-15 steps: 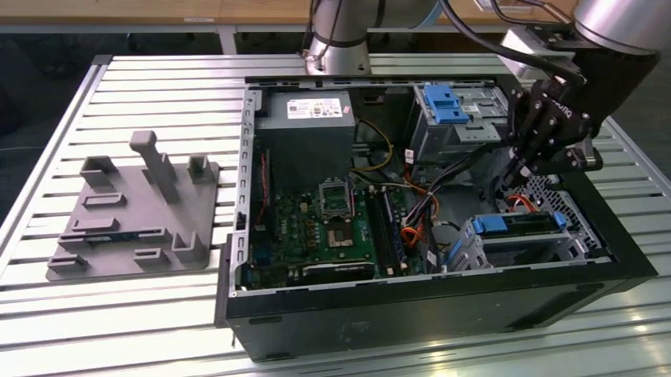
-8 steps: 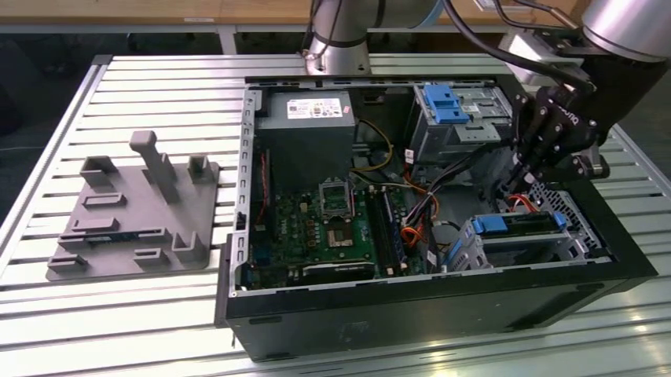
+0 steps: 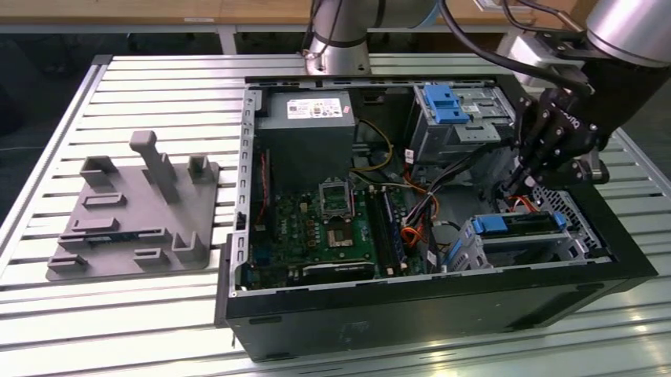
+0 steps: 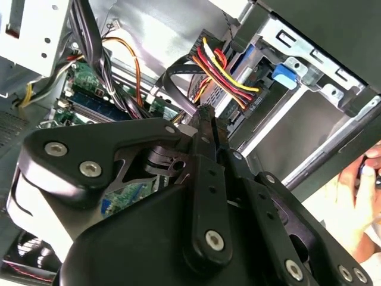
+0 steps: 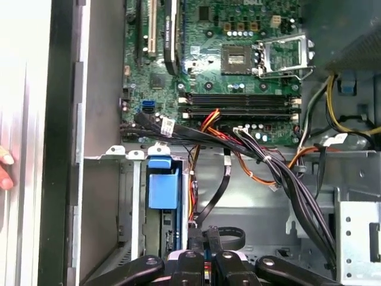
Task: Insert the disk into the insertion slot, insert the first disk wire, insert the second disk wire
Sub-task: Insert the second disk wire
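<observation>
The disk (image 3: 511,225), in its blue carrier, lies inside the insertion slot (image 3: 566,236), a small perforated silver cage at the case's corner on the exterior view's right. My gripper (image 3: 521,187) hangs just above the disk's inner end. In both wrist views its fingers (image 4: 205,128) are pressed together on the end of a black disk wire (image 5: 220,193) that loops up toward the board. A red, yellow and black wire bundle (image 4: 223,71) ends in a black plug against the disk's end. The blue carrier (image 5: 162,186) and its tab (image 4: 284,75) sit in the cage (image 4: 315,59).
The open computer case (image 3: 419,302) holds a green motherboard (image 3: 325,228), a power supply (image 3: 304,110) and a taller grey bay with a blue latch (image 3: 449,102). Thick black cable bundles (image 5: 297,190) cross near the cage. A grey fixture (image 3: 137,212) lies outside. A person's hand (image 4: 357,196) rests beside the case.
</observation>
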### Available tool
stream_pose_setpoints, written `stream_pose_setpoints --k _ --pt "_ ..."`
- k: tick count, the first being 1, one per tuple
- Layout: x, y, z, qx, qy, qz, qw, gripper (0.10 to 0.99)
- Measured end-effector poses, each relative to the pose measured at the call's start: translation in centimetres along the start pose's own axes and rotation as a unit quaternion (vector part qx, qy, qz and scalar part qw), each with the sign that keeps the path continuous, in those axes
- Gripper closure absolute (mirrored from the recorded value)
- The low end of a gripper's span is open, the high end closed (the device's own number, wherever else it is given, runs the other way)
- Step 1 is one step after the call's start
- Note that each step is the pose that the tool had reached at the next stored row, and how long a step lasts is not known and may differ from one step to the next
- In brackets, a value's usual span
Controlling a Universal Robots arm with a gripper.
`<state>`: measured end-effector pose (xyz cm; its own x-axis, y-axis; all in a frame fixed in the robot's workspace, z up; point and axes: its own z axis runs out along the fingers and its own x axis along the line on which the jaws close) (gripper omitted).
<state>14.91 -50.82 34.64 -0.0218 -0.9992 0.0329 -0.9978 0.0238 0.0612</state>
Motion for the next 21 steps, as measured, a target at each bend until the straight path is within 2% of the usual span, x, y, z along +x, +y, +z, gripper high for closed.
stream_pose_setpoints --k 5,8,11,21 --pt "0.04 -0.52 0.0 -0.0017 -0.0005 0.009 1.0 0.937" --pt "0.31 -0.54 0.02 -0.0019 -0.0008 0.009 1.0 0.937" --pt "0.86 -0.56 0.07 -0.002 -0.004 0.009 0.9999 0.937" --pt "1.18 -0.39 0.11 -0.002 -0.0042 0.009 0.9999 0.937"
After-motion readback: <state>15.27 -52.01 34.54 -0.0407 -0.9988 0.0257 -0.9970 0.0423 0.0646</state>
